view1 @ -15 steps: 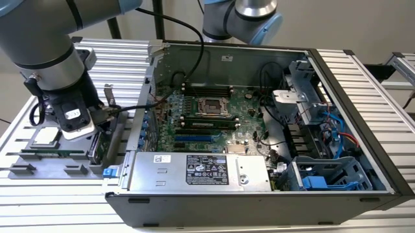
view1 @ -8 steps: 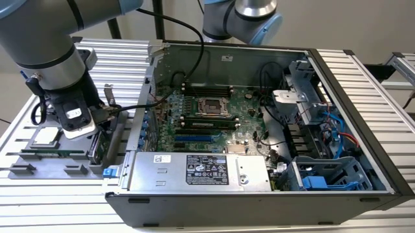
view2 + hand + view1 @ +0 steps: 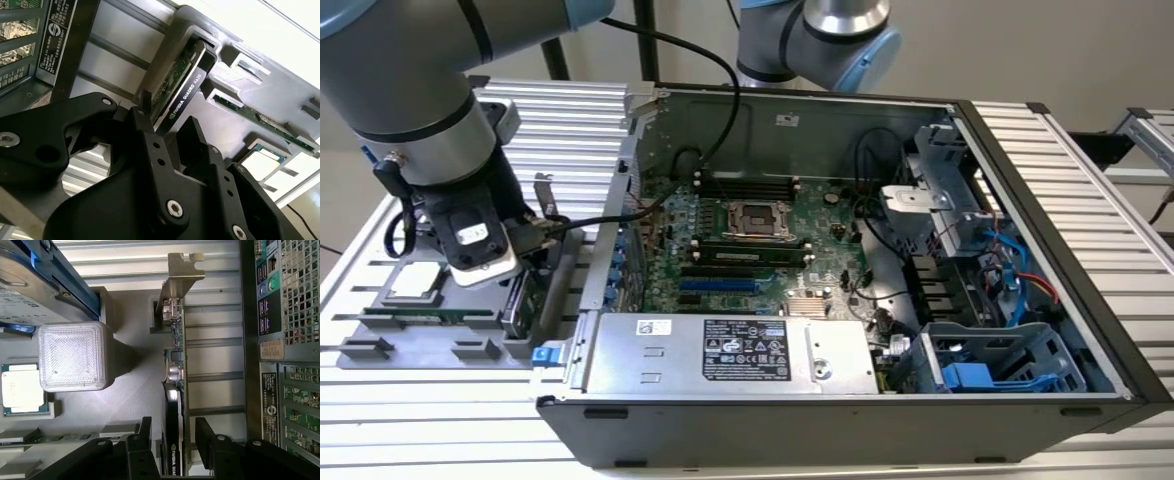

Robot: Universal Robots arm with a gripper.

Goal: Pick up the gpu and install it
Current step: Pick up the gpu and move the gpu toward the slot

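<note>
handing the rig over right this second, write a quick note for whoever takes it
The claw is open, with a finger on each side of the gpu. Both wrist views show gaps, so there is no grip.
The gpu stands on edge in the grey holder tray, outside the computer case, on the exterior view's left of it.
Done: the claw is lined up around the card.
Left: the grip, the lift and seating it in the case. The card is not yet installed.

The table (image 3: 1067, 150) under my workspace was ribbed pale metal — slats side by side — and behind it rose a plain beige wall (image 3: 1014, 40), evenly lit, with a dark post (image 3: 558, 60) before it.
</note>
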